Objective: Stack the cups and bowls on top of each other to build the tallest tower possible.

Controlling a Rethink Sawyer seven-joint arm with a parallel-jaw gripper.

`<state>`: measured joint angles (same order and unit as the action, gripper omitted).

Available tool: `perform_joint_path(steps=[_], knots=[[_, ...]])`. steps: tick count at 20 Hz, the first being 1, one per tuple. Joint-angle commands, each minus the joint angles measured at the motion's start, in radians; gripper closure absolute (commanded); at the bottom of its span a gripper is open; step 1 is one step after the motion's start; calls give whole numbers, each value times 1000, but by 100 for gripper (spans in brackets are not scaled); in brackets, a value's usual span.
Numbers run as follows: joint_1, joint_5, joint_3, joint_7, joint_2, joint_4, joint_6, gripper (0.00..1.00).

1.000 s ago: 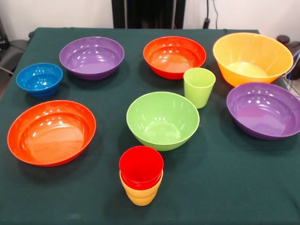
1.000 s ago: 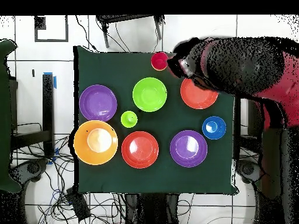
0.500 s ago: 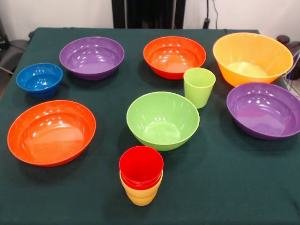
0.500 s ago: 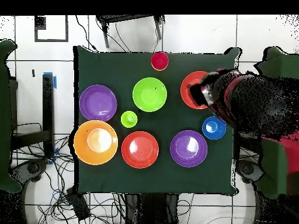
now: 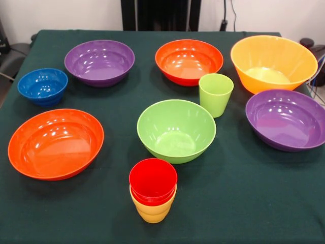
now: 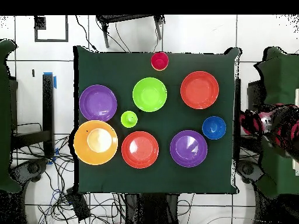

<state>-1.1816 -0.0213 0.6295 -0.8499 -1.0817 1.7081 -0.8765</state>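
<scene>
A red cup (image 5: 152, 180) sits nested in a yellow cup (image 5: 152, 211) at the table's near edge; this stack also shows in the overhead view (image 6: 159, 60). The green cup (image 5: 216, 94) stands alone beside the green bowl (image 5: 176, 130). The blue bowl (image 5: 42, 85), two purple bowls (image 5: 99, 62) (image 5: 287, 119), two red-orange bowls (image 5: 189, 61) (image 5: 55, 143) and the large orange bowl (image 5: 273, 62) stand apart, all empty. My arm's end (image 6: 252, 123) shows only in the overhead view, off the table's right side next to the blue bowl (image 6: 214, 127).
The dark green table cloth (image 5: 244, 203) carries all the pieces. A dark object (image 5: 160, 14) stands behind the far edge. Cables (image 6: 64, 192) lie on the floor round the table. Dark furniture (image 6: 7, 116) stands at the left in the overhead view.
In the overhead view my arm has swung from beside the cup stack, across the red-orange bowl, to off the table's right side. The cups and bowls have not moved.
</scene>
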Motion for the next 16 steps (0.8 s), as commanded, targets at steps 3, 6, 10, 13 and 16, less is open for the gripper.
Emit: perform_joint_path(steps=[3, 6, 10, 13, 16], knots=[[-103, -185, 84, 269, 176, 86, 29, 0], [-131, -236, 86, 260, 219, 59, 20, 0], [-154, -303, 89, 258, 299, 3, 26, 0], [-166, -351, 86, 257, 369, -45, 31, 0], [-172, -379, 96, 250, 433, -75, 53, 0]])
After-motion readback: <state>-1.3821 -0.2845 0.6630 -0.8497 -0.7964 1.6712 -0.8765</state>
